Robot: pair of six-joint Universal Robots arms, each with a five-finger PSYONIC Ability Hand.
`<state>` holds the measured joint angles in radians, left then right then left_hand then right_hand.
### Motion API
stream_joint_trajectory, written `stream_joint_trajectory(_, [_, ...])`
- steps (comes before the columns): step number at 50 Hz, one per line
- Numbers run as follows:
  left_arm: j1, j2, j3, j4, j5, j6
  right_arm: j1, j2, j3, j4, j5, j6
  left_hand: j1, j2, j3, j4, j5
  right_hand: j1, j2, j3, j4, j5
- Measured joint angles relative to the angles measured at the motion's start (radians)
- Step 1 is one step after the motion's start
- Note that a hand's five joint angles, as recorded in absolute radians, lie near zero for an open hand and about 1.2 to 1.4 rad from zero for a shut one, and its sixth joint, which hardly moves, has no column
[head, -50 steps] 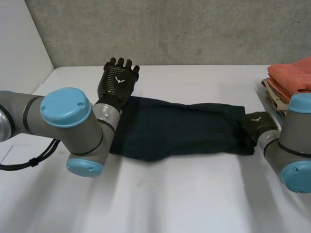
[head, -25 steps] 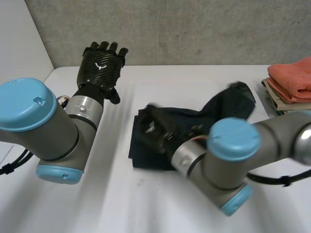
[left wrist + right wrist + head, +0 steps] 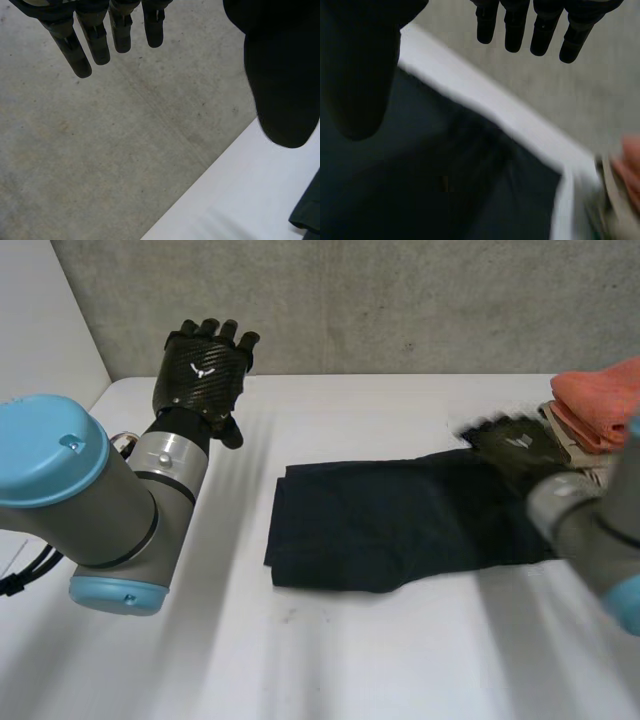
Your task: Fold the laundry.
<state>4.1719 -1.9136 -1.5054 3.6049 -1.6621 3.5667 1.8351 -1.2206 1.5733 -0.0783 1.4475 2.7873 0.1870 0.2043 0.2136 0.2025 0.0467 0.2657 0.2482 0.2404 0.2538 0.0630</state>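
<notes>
**Item:** dark cloth (image 3: 390, 530), one piece, lying flat about the middle of the counter (image 3: 350, 670), its long side running toward the right edge.

**Progress (judged):** the cloth looks layered at its left end, so one fold seems made. At least one crosswise fold is left, then stacking.

**Left hand** (image 3: 203, 370): raised near the far left corner, well apart from the cloth. Its fingers (image 3: 100, 42) are straight, holding nothing.

**Right hand** (image 3: 515, 445): over the cloth's right end. Its fingers (image 3: 512, 25) are straight and apart from the thumb, gripping nothing. Whether they touch the cloth cannot be told.

**Room:** there is bare counter along the near edge and left of the cloth. The right edge is crowded, with an orange towel (image 3: 600, 395) stacked on beige folded pieces (image 3: 562, 435) just beside the cloth. A wall (image 3: 400, 300) closes the far edge.
</notes>
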Motion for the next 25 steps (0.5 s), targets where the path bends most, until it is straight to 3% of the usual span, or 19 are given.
stream_joint_trajectory(4, [-0.006, -0.007, -0.003, 0.0, 0.001, 0.0, -0.158, -0.004, 0.099, 0.044, -0.117, -0.129, 0.0, 0.0, 0.0, 0.0, 0.0, 0.003, 0.009, 0.023, 0.004, 0.036])
stream_joint_trajectory(10, [-0.011, -0.013, -0.004, 0.0, 0.002, -0.001, -0.283, 0.044, 0.173, -0.017, -0.242, -0.275, 0.0, 0.0, 0.0, 0.0, 0.0, 0.098, 0.105, 0.127, 0.112, 0.138])
stream_joint_trajectory(14, [-0.016, -0.014, -0.003, 0.001, 0.003, -0.002, -0.308, 0.091, 0.18, -0.091, -0.268, -0.3, 0.0, 0.0, 0.0, 0.0, 0.0, 0.247, 0.256, 0.271, 0.258, 0.281])
stream_joint_trajectory(21, [-0.023, -0.015, -0.002, 0.003, 0.004, -0.002, -0.305, 0.156, 0.161, -0.203, -0.266, -0.304, 0.0, 0.0, 0.0, 0.001, 0.0, 0.761, 0.896, 0.904, 0.897, 0.885])
stream_joint_trajectory(25, [-0.023, -0.014, -0.004, 0.003, 0.003, -0.002, -0.301, 0.17, 0.152, -0.253, -0.25, -0.315, 0.0, 0.0, 0.0, 0.001, 0.0, 0.818, 0.918, 0.932, 0.941, 0.92])
